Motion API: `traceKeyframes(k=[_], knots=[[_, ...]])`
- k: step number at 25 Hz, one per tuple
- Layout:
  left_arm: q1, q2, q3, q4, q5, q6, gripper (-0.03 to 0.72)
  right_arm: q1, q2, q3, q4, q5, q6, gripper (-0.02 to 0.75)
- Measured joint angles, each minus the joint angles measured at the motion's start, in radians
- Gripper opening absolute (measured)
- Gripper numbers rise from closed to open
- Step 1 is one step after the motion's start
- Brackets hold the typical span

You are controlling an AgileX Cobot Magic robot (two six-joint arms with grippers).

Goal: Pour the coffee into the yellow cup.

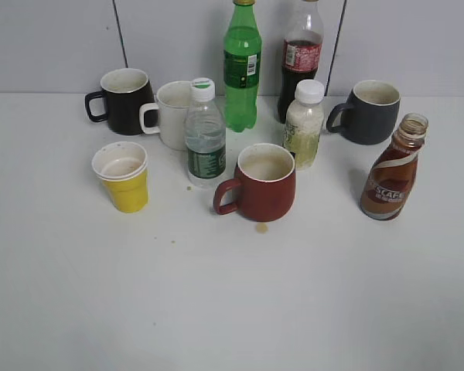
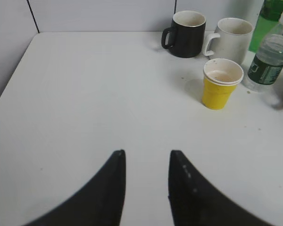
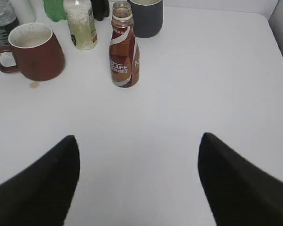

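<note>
On the white table: uncapped curvy brown coffee bottle (image 3: 124, 52) ungrasped; right gripper (image 3: 137, 181) wide open, empty; left gripper (image 2: 146, 181) narrowly parted, apparently empty; small yellow cup (image 1: 123, 176) awaited; approach required.

White letters "SCAFE" on the coffee (image 1: 392, 179) bottle's brown label.

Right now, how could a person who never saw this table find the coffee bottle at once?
Start at the row of mugs and bottles along the wall, then go to its right end, where the grey mug stands. The coffee is just in front of it, standing alone. It is the only brown, curvy bottle, with a swirl label and no cap.
</note>
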Motion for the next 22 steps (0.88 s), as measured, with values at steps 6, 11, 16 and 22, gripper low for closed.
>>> traceKeyframes(k=[6, 11, 16, 22], knots=[[0.0, 0.0, 0.0, 0.0, 0.0, 0.0, 0.24, 0.0, 0.0, 0.0, 0.0, 0.0, 0.0, 0.587], [0.0, 0.0, 0.0, 0.0, 0.0, 0.0, 0.24, 0.0, 0.0, 0.0, 0.0, 0.0, 0.0, 0.587], [0.0, 0.0, 0.0, 0.0, 0.0, 0.0, 0.24, 0.0, 0.0, 0.0, 0.0, 0.0, 0.0, 0.587], [0.0, 0.0, 0.0, 0.0, 0.0, 0.0, 0.24, 0.0, 0.0, 0.0, 0.0, 0.0, 0.0, 0.586]])
